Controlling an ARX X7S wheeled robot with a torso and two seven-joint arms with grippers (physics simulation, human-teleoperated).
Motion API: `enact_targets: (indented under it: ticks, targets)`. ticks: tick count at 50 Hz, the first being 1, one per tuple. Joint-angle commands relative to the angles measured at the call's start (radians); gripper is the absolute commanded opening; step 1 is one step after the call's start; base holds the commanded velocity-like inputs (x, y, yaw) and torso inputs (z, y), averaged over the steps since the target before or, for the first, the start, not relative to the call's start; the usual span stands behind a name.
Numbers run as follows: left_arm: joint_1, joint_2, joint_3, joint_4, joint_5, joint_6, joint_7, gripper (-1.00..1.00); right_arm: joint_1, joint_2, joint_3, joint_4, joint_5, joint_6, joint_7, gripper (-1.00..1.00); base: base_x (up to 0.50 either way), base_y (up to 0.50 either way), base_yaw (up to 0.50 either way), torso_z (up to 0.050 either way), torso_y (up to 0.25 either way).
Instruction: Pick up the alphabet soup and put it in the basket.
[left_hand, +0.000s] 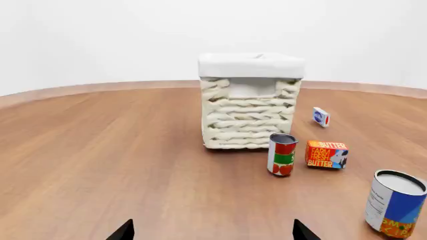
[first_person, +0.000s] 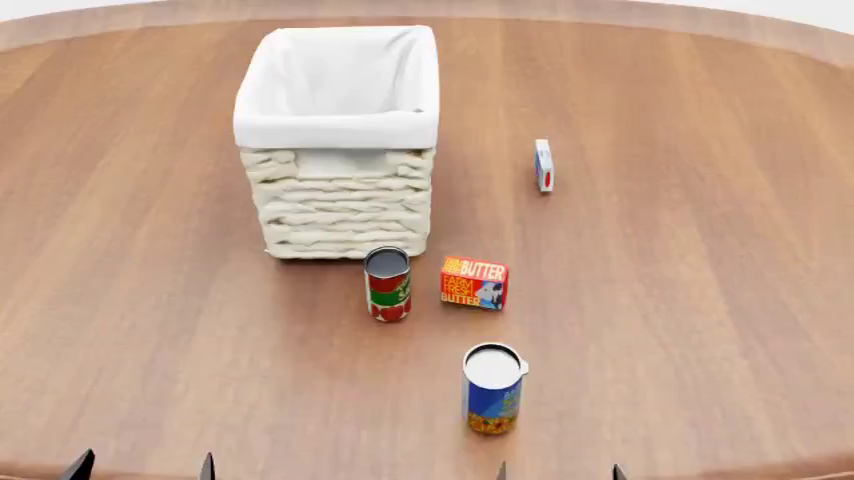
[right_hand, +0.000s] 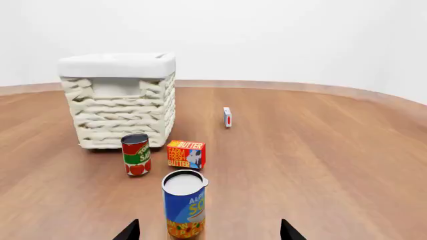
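The alphabet soup (first_person: 491, 389), a blue-labelled can with a pale top, stands upright on the wooden table near its front edge. It also shows in the right wrist view (right_hand: 184, 204) and the left wrist view (left_hand: 395, 203). The basket (first_person: 339, 115), cream wicker with a white liner, stands farther back; it also shows in both wrist views (left_hand: 250, 100) (right_hand: 119, 99). My right gripper (first_person: 558, 472) is open and empty just in front of the can (right_hand: 209, 231). My left gripper (first_person: 140, 466) is open and empty at the front left (left_hand: 212, 231).
A red-and-green can (first_person: 387, 284) with a dark top stands in front of the basket. An orange butter box (first_person: 474, 283) lies beside it. A small white box (first_person: 543, 165) stands at the right of the basket. The table's edge curves round behind.
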Motion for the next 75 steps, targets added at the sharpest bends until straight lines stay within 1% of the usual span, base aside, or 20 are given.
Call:
enact_targets:
  ticks: [1,5,7,11,13,15,16,19,23,24,25,26,27,29,32,33,37,41,43,75]
  targets:
    - [0.000,-0.010,0.011,0.000,0.000,0.000,-0.011,1.00,0.000,0.009,0.000,0.000,0.009,0.000,0.000,1.00,0.00,0.00,0.00,0.000,0.000]
    - [0.005,-0.027,0.025,0.052,-0.024,-0.036,-0.022,1.00,-0.020,0.028,-0.028,-0.094,0.012,0.027,0.031,1.00,0.00,0.00,0.00,0.000,0.000]
    - [0.011,-0.034,0.033,0.077,-0.008,-0.045,-0.046,1.00,-0.025,0.036,-0.032,-0.127,0.005,0.042,0.050,1.00,0.00,0.00,0.00,0.000,0.000]
    - [0.041,-0.050,0.044,0.206,0.002,-0.095,-0.067,1.00,-0.062,0.050,-0.031,-0.262,0.019,0.081,0.065,1.00,0.00,0.00,0.00,0.000,0.000]
    - [0.059,-0.057,0.050,0.256,0.009,-0.093,-0.076,1.00,-0.078,0.057,-0.037,-0.315,0.002,0.088,0.080,1.00,0.00,0.00,0.00,0.000,0.000]
    - [0.077,-0.060,0.051,0.314,0.004,-0.108,-0.083,1.00,-0.090,0.060,-0.033,-0.375,0.023,0.122,0.080,1.00,0.00,0.00,0.00,0.000,0.000]
    - [0.093,-0.064,0.053,0.368,0.001,-0.125,-0.082,1.00,-0.100,0.065,-0.036,-0.422,0.003,0.137,0.094,1.00,0.00,0.00,0.00,0.000,0.000]
    - [0.114,-0.071,0.058,0.443,0.000,-0.155,-0.089,1.00,-0.102,0.075,-0.034,-0.498,0.007,0.187,0.101,1.00,0.00,0.00,0.00,0.000,0.000]
    - [0.137,-0.080,0.061,0.519,-0.002,-0.171,-0.098,1.00,-0.122,0.083,-0.038,-0.527,0.014,0.173,0.106,1.00,0.00,0.00,0.00,0.000,0.000]
    - [0.149,-0.082,0.063,0.561,0.015,-0.176,-0.111,1.00,-0.124,0.085,-0.037,-0.566,0.019,0.206,0.109,1.00,0.00,0.00,0.00,0.000,0.000]
    - [0.154,-0.085,0.067,0.576,0.030,-0.178,-0.119,1.00,-0.129,0.086,-0.038,-0.571,0.017,0.199,0.112,1.00,0.00,0.00,0.00,0.000,0.000]
    - [0.166,-0.087,0.063,0.617,0.007,-0.193,-0.112,1.00,-0.139,0.090,-0.040,-0.599,0.017,0.199,0.113,1.00,0.00,0.00,0.00,0.000,0.000]
    - [0.171,-0.088,0.062,0.634,0.001,-0.205,-0.112,1.00,-0.134,0.091,-0.040,-0.647,0.019,0.249,0.116,1.00,0.00,0.00,0.00,0.000,0.000]
    - [0.184,-0.092,0.063,0.667,0.014,-0.201,-0.123,1.00,-0.150,0.095,-0.045,-0.659,0.015,0.230,0.120,1.00,0.00,0.00,0.00,0.000,0.000]
    - [0.201,-0.099,0.061,0.716,0.006,-0.210,-0.127,1.00,-0.167,0.102,-0.051,-0.710,0.009,0.239,0.126,1.00,0.00,0.00,0.00,0.000,0.000]
    - [0.220,-0.100,0.058,0.763,-0.002,-0.214,-0.128,1.00,-0.179,0.103,-0.054,-0.757,-0.002,0.260,0.134,1.00,0.00,0.00,0.00,0.000,0.000]
    - [0.239,-0.106,0.058,0.816,0.007,-0.216,-0.138,1.00,-0.199,0.108,-0.060,-0.821,-0.003,0.276,0.142,1.00,0.00,0.00,0.00,0.000,0.000]
    - [0.243,-0.115,0.060,0.816,0.003,-0.201,-0.143,1.00,-0.202,0.112,-0.057,-0.837,0.022,0.286,0.144,1.00,0.00,0.00,0.00,0.000,0.000]
    - [0.242,-0.118,0.063,0.810,0.002,-0.196,-0.146,1.00,-0.211,0.114,-0.053,-0.832,0.045,0.264,0.139,1.00,0.25,0.00,0.00,0.000,0.000]
    - [0.238,-0.151,0.092,0.790,-0.028,-0.194,-0.184,1.00,-0.205,0.146,-0.084,-0.816,0.069,0.273,0.186,1.00,0.50,0.00,0.00,0.000,0.000]
